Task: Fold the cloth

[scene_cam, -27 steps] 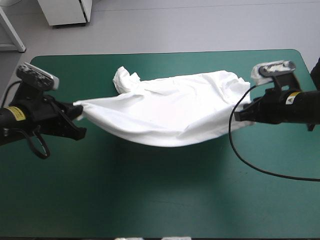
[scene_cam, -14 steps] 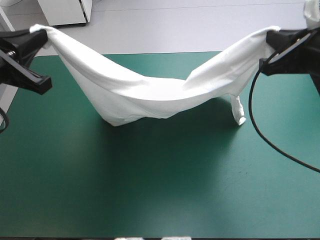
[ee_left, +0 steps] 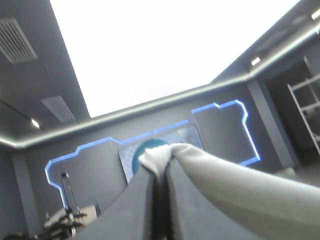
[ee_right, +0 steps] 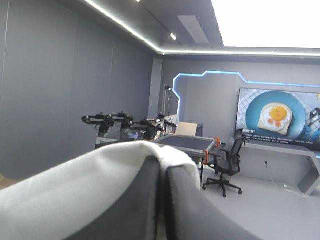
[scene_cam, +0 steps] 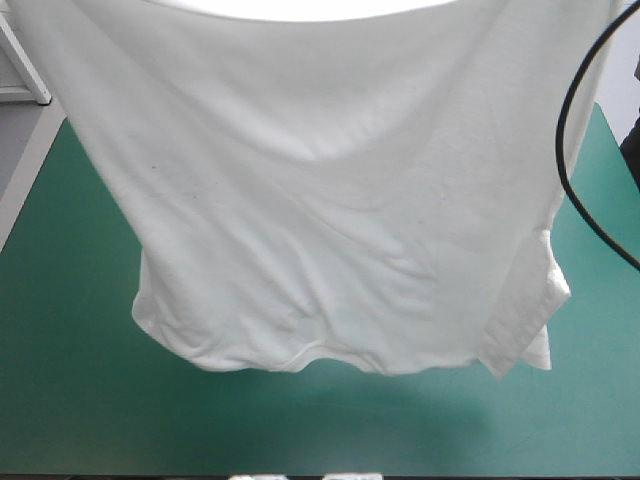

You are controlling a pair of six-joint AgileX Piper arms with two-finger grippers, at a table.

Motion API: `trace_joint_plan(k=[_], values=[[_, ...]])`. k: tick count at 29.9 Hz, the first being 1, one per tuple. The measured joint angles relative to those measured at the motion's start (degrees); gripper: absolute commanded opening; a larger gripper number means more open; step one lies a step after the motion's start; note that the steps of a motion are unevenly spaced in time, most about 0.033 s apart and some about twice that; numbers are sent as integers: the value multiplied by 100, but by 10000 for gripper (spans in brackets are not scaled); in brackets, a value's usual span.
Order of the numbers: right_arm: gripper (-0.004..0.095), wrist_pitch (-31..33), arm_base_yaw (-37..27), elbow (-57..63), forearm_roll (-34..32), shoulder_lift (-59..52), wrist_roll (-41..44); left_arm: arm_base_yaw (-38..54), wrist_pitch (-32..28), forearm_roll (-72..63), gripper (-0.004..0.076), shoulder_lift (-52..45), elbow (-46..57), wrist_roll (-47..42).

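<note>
My left claw (ee_left: 161,182) is pressed together on a fold of the T-shirt (scene_cam: 320,200); my right claw (ee_right: 163,175) pinches another likewise. The shirt hangs between them like a curtain, its lower edge over the teal-green table (scene_cam: 70,400), one sleeve (scene_cam: 548,290) dangling on my right. Only small tufts poke past each pinch, so I judge a tug could slip one free, and that sleeve may tuck under. No print or label shows.
</note>
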Motion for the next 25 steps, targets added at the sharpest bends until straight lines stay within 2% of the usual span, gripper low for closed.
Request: trace_joint_plan(k=[5, 13, 18, 22, 25], values=[[-13, -642, 0, -5, 0, 488, 5, 0, -1194, 0, -9, 524, -33, 51], [-13, -1595, -12, -195, -5, 1514, 5, -6, -2464, -2, -9, 1867, -167, 56], [-13, -1859, -278, -1007, 193, 2342, 0, 195, -2634, -255, -9, 3021, -1343, 77], [-13, -2095, -720, -1645, 731, 3005, 0, 390, -2730, -686, -9, 3884, -2691, 77], [-13, -2400, -1060, -1882, 1131, 3310, 0, 444, -2825, -802, -9, 4308, -3294, 77]])
